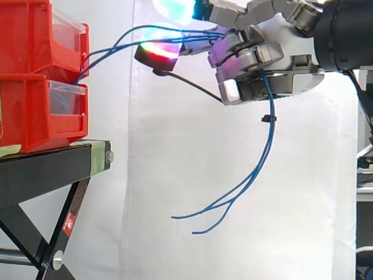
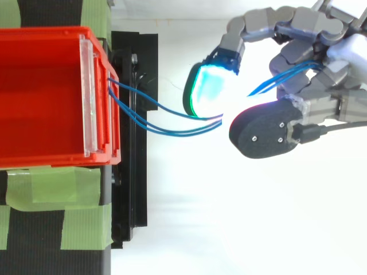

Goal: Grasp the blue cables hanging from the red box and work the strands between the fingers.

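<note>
Hand: the hand (image 1: 274, 52) is up high, coming in from the arm's side. Its fingers are curled inward, and it is closed round the cables (image 1: 270, 102).
Grip: in the side view the strands run in between the bent fingers just behind the pads, pass through the hand and come out under the palm. In the top view they show again as short blue lines among the curled fingers of the hand (image 2: 321, 74).
Pads: one pad (image 1: 158, 51) glows red and green at the front of the hand. In the top view a cyan-green pad (image 2: 207, 90) and the dark back of another pad (image 2: 264, 133) face each other. The cables (image 2: 195, 126) run into the narrow gap between them, but I cannot tell whether either pad touches a strand.
Cables, ahead of the hand: the strands stretch off the fingertips in a shallow arc across open air to the bins, well apart from the hand.
Cables, below the hand: the rest hangs straight down from under the palm, then sweeps forward. The loose ends lie low, beneath the pads and free of everything.
Tie: a small black tie (image 1: 267, 118) sits on the hanging strands just beneath the hand.
Bins: two red bins, upper (image 1: 29, 35) and lower (image 1: 35, 111), are stacked well ahead of the fingertips. The cables leave at their clear front.
Stand: a black stand (image 1: 46, 169) carries the bins and lies lower than the hand, with green tape (image 2: 51, 189) on it.
Curtain: a white curtain (image 1: 175, 146) hangs behind the hand and the cables.
</note>
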`<state>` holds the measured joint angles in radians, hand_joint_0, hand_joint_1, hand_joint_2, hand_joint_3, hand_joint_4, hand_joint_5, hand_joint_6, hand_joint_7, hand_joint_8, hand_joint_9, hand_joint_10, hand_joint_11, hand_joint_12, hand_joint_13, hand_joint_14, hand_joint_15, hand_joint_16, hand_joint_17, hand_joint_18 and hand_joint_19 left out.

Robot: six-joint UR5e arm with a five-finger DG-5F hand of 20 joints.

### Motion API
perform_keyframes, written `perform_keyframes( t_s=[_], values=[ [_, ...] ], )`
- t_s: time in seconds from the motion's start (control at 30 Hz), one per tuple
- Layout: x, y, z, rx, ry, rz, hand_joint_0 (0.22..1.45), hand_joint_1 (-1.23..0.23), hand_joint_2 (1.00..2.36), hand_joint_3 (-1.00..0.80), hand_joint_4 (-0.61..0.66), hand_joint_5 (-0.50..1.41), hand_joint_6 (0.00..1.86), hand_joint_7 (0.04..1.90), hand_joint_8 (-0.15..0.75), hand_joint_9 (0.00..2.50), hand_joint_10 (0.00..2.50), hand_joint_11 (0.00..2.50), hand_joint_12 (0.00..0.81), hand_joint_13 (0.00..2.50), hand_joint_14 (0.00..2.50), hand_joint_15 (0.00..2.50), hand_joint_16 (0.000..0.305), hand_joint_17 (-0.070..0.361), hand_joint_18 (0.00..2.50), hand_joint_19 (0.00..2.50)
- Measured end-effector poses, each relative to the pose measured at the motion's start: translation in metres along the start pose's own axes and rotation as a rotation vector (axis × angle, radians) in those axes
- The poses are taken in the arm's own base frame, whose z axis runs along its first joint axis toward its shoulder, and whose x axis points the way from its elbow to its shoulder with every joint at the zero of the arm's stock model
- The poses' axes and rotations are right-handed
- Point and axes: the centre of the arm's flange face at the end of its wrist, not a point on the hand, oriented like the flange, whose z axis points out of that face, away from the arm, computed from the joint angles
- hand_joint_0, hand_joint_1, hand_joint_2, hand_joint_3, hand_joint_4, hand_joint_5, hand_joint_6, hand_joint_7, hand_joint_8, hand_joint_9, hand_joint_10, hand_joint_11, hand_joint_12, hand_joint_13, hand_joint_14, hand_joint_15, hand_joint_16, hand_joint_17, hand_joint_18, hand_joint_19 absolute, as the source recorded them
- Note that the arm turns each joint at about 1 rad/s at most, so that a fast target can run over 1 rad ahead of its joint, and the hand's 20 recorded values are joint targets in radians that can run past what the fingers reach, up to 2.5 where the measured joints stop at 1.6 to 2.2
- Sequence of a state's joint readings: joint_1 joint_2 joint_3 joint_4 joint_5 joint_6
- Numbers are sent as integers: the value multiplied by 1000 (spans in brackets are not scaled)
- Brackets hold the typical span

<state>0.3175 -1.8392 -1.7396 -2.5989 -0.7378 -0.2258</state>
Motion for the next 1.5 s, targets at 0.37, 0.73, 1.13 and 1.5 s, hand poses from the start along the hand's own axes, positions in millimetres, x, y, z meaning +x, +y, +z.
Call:
perform_keyframes(
  t_s=[0.37,0.73,1.13,1.5],
  values=[
    [0,0,0,0,0,0,965,-789,1008,-804,200,66,869,905,492,1274,2500,2461,646,1785,2500,1407,248,186,2421,512],
    [0,0,0,0,0,0,936,-795,1004,-899,216,9,867,891,492,1274,2500,2461,646,1785,2500,1407,248,186,2421,512],
    [1,0,-1,0,3,-2,974,-842,1009,-755,213,-64,888,884,492,1274,2500,2461,646,1785,2500,1407,248,186,2421,512],
    [6,1,-4,0,11,-5,1068,-797,1016,-564,219,-40,1023,821,492,1274,2500,2461,646,1785,2500,1407,248,186,2421,512]
  ],
)
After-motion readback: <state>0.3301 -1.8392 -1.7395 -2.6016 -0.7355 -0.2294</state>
